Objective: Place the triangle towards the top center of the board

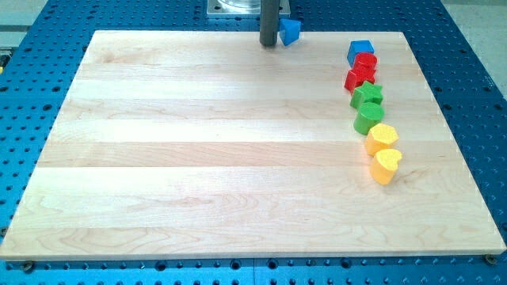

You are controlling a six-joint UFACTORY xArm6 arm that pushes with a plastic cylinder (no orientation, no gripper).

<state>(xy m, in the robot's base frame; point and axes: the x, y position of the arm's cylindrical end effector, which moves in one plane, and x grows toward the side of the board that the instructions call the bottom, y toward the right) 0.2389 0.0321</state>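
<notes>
At table [238,158] top edge, center: tip [269,44] touches blue triangle [291,31] from its left, so triangle looks placed. No fingers on this rig, state n/a.

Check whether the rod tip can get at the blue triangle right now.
Probably yes. My tip stands just to the view's left of the blue triangle, near or touching it, with no block between. The other blocks sit in a column at the view's right, well clear.
</notes>
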